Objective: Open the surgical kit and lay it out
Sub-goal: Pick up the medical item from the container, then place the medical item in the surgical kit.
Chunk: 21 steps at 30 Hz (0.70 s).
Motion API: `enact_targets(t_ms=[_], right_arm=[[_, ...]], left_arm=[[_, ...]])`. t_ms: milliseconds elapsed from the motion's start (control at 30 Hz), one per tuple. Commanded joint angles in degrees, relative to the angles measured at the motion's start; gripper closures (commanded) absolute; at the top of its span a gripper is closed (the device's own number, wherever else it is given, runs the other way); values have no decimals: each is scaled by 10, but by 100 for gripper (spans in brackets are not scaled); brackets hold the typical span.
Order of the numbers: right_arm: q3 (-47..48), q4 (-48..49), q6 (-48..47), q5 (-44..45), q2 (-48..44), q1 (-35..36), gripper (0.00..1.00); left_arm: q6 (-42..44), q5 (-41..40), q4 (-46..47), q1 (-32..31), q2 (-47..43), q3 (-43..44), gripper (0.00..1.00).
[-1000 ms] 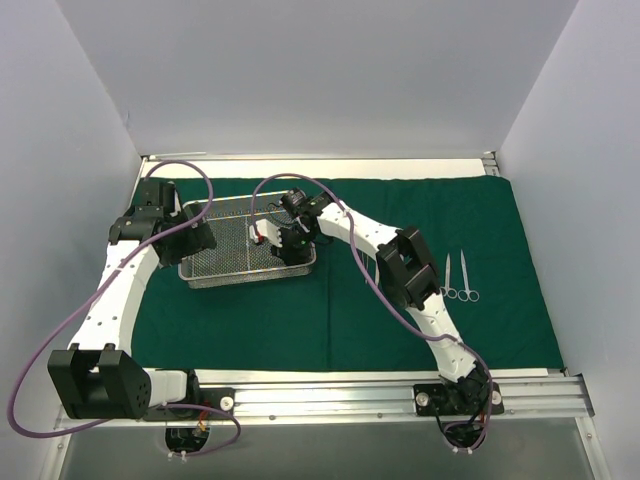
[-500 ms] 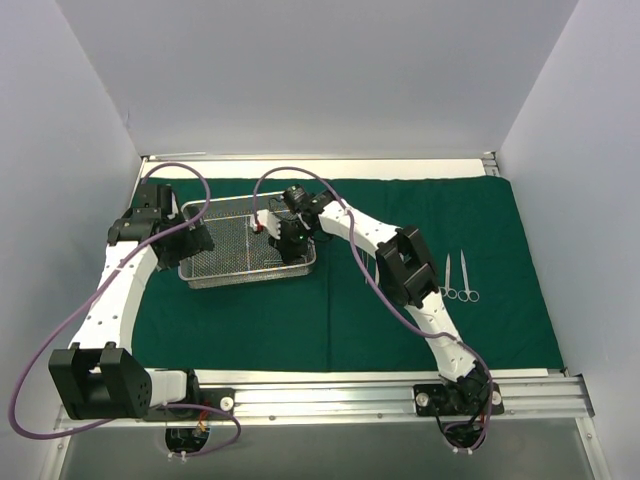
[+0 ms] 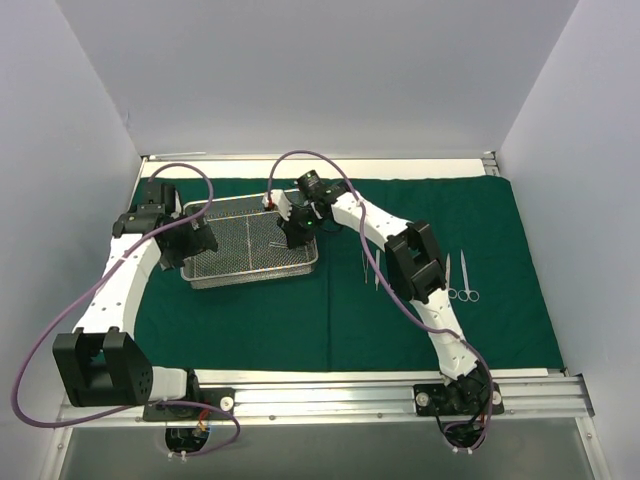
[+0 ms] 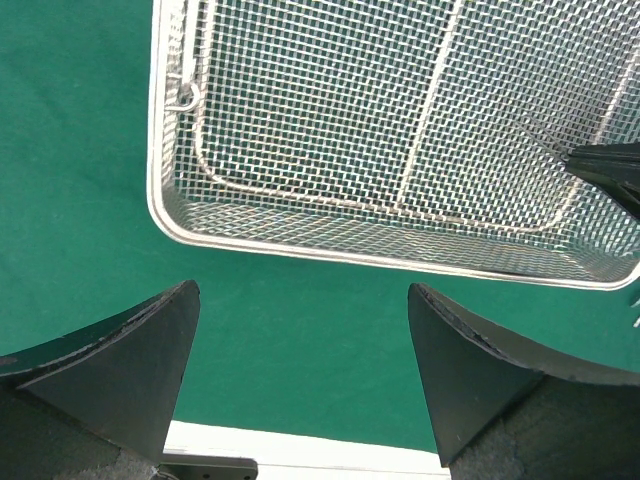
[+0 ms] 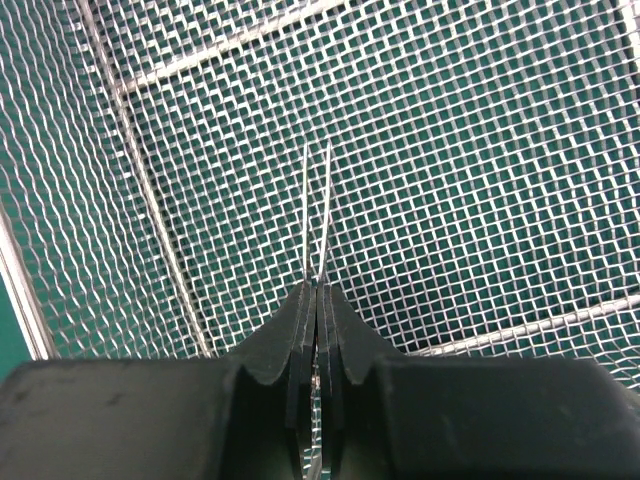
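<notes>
The dark green cloth (image 3: 300, 310) lies spread flat over the table. On its left part stands the silver wire-mesh tray (image 3: 235, 245). My right gripper (image 3: 292, 232) hangs over the tray's right end, shut on a slim steel instrument (image 5: 317, 205) whose two thin prongs stick out past the fingertips (image 5: 300, 305) above the mesh (image 5: 480, 150). My left gripper (image 4: 300, 290) is open and empty over bare cloth, just outside the tray's rim (image 4: 350, 257). In the top view it sits at the tray's left end (image 3: 190, 240).
Two slim instruments (image 3: 370, 265) lie on the cloth right of the tray. Two ring-handled scissor-like instruments (image 3: 456, 280) lie farther right. White walls close in both sides and the back. A metal rail (image 3: 400, 390) runs along the near edge.
The right gripper has closed on the slim instrument and shifted toward the tray's far right corner. Its forearm swung away, uncovering two instruments on the cloth. The left gripper stays put.
</notes>
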Motion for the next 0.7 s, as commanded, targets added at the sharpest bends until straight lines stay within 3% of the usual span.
enact_targets(t_ms=[0,267,500,667], right_arm=[[-7,16,38,-28,-44,-5,100],[2,63,117,-24,-48,-5,100],[-16,142,276,18,-95,-7,100],[-35,148,407,59,-133,-12,100]], left_arm=[[-8,23,33,3,6,32,6],[-4,25,33,4,20,31,6],[4,29,25,4,38,34,6],[13,29,25,4,63,53,6]])
